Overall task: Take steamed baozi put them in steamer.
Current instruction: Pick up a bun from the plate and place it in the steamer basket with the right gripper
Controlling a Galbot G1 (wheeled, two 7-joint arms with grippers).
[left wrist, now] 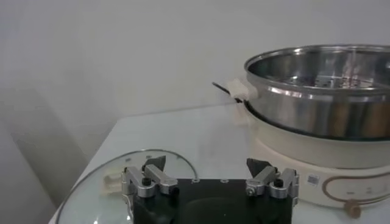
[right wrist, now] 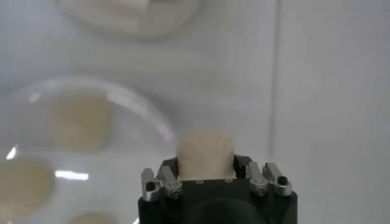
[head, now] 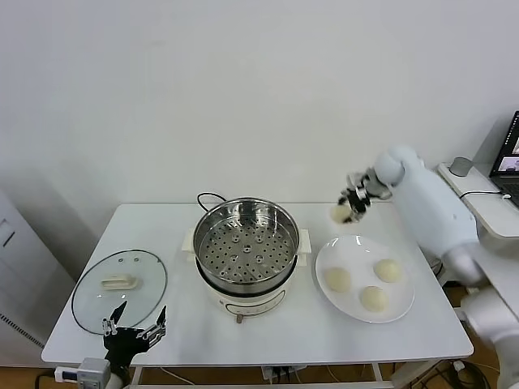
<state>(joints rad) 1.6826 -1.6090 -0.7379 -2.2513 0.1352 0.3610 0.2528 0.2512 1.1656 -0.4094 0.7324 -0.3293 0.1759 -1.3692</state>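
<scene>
My right gripper (head: 347, 207) is shut on one cream-white baozi (head: 340, 213) and holds it in the air above the far edge of the white plate (head: 403, 304), to the right of the steamer. In the right wrist view the baozi (right wrist: 205, 155) sits squeezed between the jaws. Three more baozi (head: 337, 279) (head: 388, 270) (head: 374, 298) lie on the plate. The steamer (head: 246, 243) is a shiny steel basket with a perforated floor on a white cooker base, and it is empty. It also shows in the left wrist view (left wrist: 323, 91). My left gripper (head: 135, 322) is open and empty at the table's front left edge.
The round glass lid (head: 119, 288) with a cream handle lies on the table at the left, just beyond my left gripper. A black cord (head: 207, 197) loops behind the steamer. A side desk with a laptop (head: 509, 154) stands at the far right.
</scene>
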